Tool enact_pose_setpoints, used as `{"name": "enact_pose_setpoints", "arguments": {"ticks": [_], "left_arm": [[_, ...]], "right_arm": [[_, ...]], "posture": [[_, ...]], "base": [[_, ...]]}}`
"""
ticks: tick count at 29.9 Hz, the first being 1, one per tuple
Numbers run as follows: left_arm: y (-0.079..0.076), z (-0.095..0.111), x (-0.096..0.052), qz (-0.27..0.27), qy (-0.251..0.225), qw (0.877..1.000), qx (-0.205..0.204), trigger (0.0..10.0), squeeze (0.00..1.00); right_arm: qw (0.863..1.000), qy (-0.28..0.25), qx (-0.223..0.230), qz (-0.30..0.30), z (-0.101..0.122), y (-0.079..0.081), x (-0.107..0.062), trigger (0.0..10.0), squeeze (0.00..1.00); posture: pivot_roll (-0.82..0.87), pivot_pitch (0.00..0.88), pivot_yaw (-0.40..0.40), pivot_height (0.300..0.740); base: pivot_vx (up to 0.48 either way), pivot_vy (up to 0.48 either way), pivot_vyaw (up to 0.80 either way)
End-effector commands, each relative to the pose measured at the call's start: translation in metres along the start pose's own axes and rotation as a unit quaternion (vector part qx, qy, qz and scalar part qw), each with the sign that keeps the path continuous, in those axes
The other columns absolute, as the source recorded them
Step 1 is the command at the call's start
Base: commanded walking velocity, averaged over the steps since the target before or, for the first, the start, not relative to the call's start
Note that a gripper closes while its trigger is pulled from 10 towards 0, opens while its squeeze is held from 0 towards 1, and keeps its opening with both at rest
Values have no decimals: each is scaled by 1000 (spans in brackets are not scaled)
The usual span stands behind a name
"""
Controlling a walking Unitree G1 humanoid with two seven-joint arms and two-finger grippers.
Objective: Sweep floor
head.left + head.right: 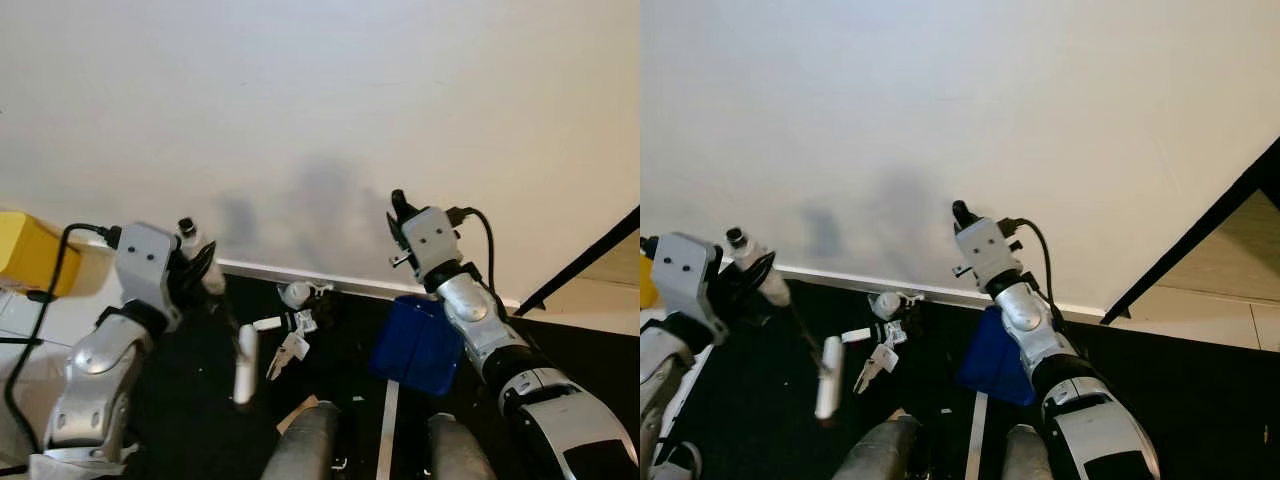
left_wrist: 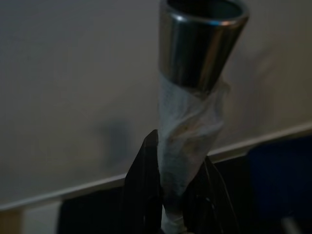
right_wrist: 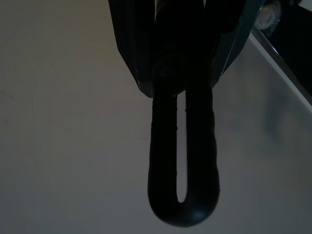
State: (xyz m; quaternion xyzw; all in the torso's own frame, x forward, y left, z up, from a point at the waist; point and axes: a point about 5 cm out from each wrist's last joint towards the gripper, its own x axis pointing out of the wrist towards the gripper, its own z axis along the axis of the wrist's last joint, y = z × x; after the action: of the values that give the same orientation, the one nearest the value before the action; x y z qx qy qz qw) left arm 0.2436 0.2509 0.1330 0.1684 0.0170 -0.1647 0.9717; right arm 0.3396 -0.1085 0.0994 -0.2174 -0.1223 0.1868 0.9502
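My left gripper (image 1: 196,264) is shut on the broom's metal handle (image 2: 201,44), on its white-taped part (image 2: 187,131), with black fingers (image 2: 144,191) on either side. The thin shaft runs down to a white broom head (image 1: 245,365) on the black floor. My right gripper (image 1: 401,214) is raised against the wall and shut on a black looped handle (image 3: 183,161). A blue dustpan (image 1: 418,345) hangs below that arm. White scraps of litter (image 1: 294,322) lie on the dark floor by the baseboard, between the broom head and the dustpan.
A white wall with a pale baseboard (image 1: 340,285) stands straight ahead. A yellow object (image 1: 30,255) with a black cable sits at far left. A dark diagonal edge (image 1: 590,258) borders light tile flooring on the right. My legs (image 1: 310,445) show at the bottom.
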Motion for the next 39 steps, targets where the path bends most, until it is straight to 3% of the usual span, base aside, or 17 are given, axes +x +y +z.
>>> {"name": "enact_pose_setpoints", "arguments": {"ticks": [1,3,6,8,10,11,13,14,15,16,23,39], "left_arm": [[8,-3,-5,-5,9,999,45,10000,0],[11,-10,-1,-10,7,999,47,10000,0],[14,-14,6,-13,0,999,37,10000,8],[15,-19,18,-13,-9,999,28,10000,192],[16,-19,22,-12,-14,1000,25,10000,192],[17,-19,28,-10,-22,999,30,10000,247],[19,-19,35,-2,-29,999,33,10000,243],[22,-16,40,4,-36,999,33,10000,153],[24,-14,44,8,-40,999,33,10000,153],[25,-12,47,8,-43,998,33,10000,0],[36,-5,56,22,-62,996,61,10000,0],[43,-3,63,27,-79,993,87,10000,0]], "right_arm": [[998,8,-53,31,-4,1,-2,10000,0],[996,6,-85,25,-3,-5,-1,10000,0],[996,8,-91,17,-3,-10,0,10000,0],[996,7,-91,12,-2,-13,2,10000,0],[996,5,-91,11,-1,-13,2,10000,0],[996,0,-92,9,-1,-14,2,10000,0],[996,-7,-92,7,1,-15,2,10000,0],[996,-13,-90,6,2,-15,2,10000,0],[996,-18,-89,5,3,-15,2,10000,0],[996,-22,-88,4,4,-16,2,10000,0],[996,-29,-85,-9,5,-25,1,10000,0],[994,-56,-91,-29,16,-53,2,10000,0]], "posture": [[201,196,111,740],[190,205,99,740],[179,214,88,740],[163,228,80,740],[163,228,80,740],[142,242,73,740],[132,247,72,740],[109,254,72,740],[105,256,72,740],[98,258,71,740],[69,276,66,740],[-9,391,21,740]], "base": [[0,0,0],[0,0,0],[0,0,0],[0,0,0],[0,0,0],[0,0,0],[0,0,0],[0,0,0],[0,0,0],[0,0,0],[0,0,0],[0,0,0]]}}
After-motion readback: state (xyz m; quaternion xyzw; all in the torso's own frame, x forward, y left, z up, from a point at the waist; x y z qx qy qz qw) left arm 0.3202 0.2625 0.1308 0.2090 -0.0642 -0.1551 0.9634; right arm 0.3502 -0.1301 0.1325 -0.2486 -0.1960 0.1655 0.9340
